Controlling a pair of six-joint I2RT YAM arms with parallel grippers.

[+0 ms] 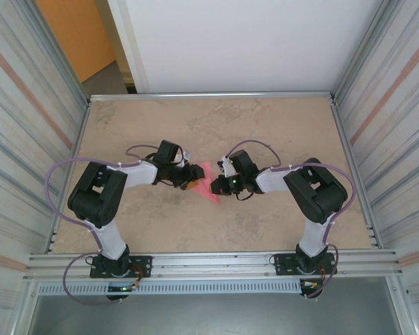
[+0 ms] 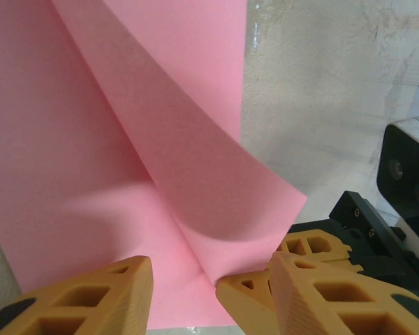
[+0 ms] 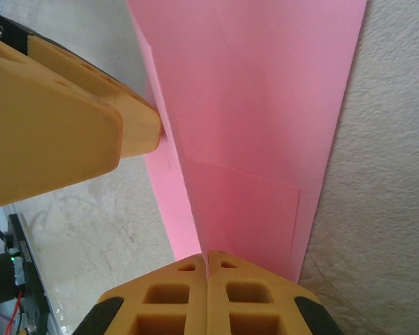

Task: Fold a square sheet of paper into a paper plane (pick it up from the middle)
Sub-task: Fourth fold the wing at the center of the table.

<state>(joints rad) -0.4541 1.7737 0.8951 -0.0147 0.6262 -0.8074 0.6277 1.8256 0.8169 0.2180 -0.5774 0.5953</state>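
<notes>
The pink sheet of paper (image 1: 210,192) lies mid-table, folded into a narrow pointed shape with a centre crease. In the left wrist view one flap of the paper (image 2: 195,160) curls up off the flat layer. My right gripper (image 3: 207,258) is shut on the near end of the crease of the paper (image 3: 265,105). My left gripper (image 2: 211,269) is open, its fingers (image 2: 91,296) on either side of the paper's near corner, close to the right gripper's fingertips (image 2: 255,296). One left finger (image 3: 70,118) touches the paper's left edge. Both grippers (image 1: 193,179) (image 1: 221,184) meet over the paper.
The beige table (image 1: 195,125) is walled by corrugated metal panels on the left (image 1: 28,105) and right (image 1: 398,105), with a white wall behind. A metal rail (image 1: 209,262) carrying both arm bases runs along the near edge.
</notes>
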